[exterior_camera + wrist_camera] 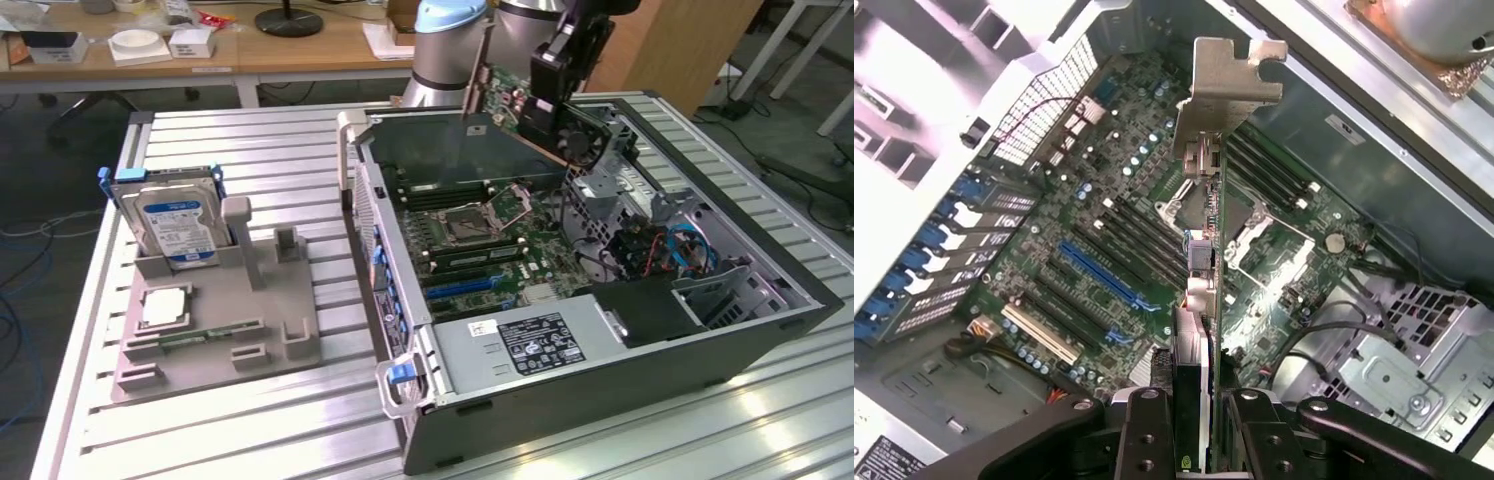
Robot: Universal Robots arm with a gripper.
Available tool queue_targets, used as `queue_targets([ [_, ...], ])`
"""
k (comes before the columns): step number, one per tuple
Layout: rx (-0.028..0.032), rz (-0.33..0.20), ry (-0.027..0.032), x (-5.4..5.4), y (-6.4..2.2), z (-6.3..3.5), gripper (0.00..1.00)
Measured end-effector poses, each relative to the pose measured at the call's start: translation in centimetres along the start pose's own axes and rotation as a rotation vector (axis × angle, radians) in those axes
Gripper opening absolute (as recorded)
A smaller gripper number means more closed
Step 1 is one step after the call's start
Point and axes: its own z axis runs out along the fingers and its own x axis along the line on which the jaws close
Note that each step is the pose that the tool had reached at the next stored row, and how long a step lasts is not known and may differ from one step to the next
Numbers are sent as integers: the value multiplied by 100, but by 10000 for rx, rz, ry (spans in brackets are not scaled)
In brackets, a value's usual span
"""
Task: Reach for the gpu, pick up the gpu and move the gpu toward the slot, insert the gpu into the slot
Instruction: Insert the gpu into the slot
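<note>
End effector (1194,412) grips gpu (1200,262) above motherboard (1089,215).

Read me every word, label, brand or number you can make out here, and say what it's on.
None reads clearly.
On the hard drive, blue-white label: print too small.
On the power supply, black label and white sticker: too blurred.
On the gpu in the fingers: no legible marking.

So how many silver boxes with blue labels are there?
1. The hard drive stands upright in the grey holder at the exterior view's left. More could be hidden inside the computer case.
</note>
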Motion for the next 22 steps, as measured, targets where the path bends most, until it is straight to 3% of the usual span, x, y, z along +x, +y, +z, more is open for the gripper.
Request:
queue_targets([
  [22, -76, -1712, 24, 0, 0, 0, 27],
])
